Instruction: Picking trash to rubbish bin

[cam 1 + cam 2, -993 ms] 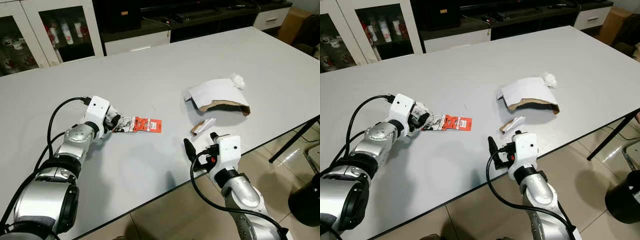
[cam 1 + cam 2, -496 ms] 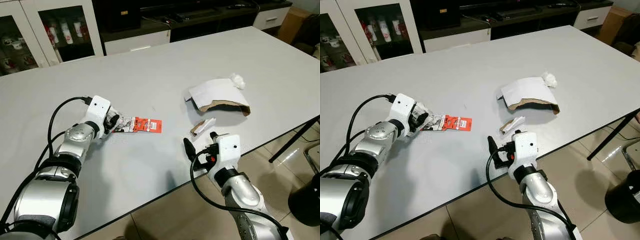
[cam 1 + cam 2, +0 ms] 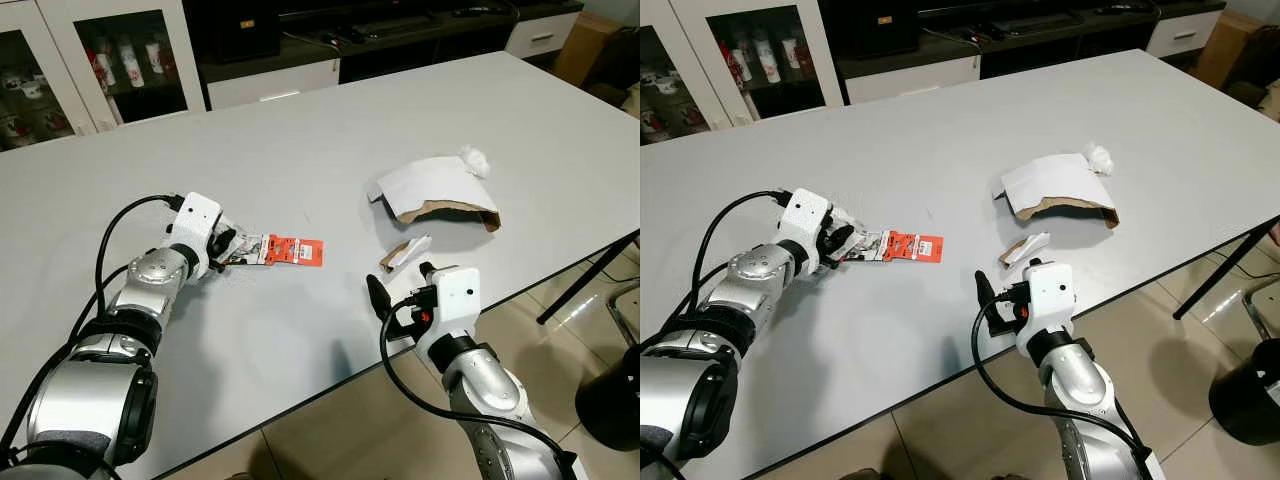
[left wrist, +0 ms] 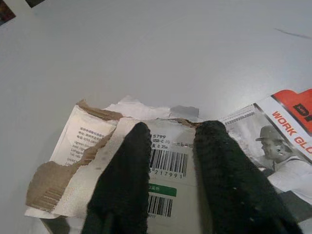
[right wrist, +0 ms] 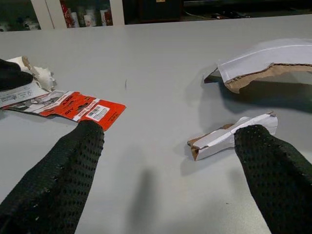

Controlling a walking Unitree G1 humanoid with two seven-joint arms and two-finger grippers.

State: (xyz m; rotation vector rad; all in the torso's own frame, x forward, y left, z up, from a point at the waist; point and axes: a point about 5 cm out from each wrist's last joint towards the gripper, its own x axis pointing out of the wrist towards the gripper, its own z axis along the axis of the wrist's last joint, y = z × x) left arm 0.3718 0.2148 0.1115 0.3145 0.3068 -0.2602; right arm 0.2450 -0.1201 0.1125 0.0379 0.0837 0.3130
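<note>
A torn packaging card [image 3: 285, 249] with a red printed end lies on the grey table [image 3: 300, 130] left of centre. My left gripper [image 3: 229, 247] is partly open over a separate torn white box piece; the black fingers [image 4: 122, 185] stand on either side of the barcode label [image 4: 168, 163]. Near the table's front edge my right gripper [image 3: 400, 285] stands open, its fingers [image 5: 63, 170] spread wide. Just beyond it lies a small cardboard scrap [image 5: 229, 137], untouched. Farther right rests a large curled white cardboard piece [image 3: 437, 190] with a crumpled white tissue [image 3: 474, 160] at its far corner.
A black rubbish bin [image 3: 612, 400] stands on the tiled floor at the lower right, past a slanted black table leg [image 3: 588, 280]. Glass-door cabinets [image 3: 110, 55] and a dark low bench [image 3: 400, 30] line the far wall. A brown box [image 3: 585, 45] sits far right.
</note>
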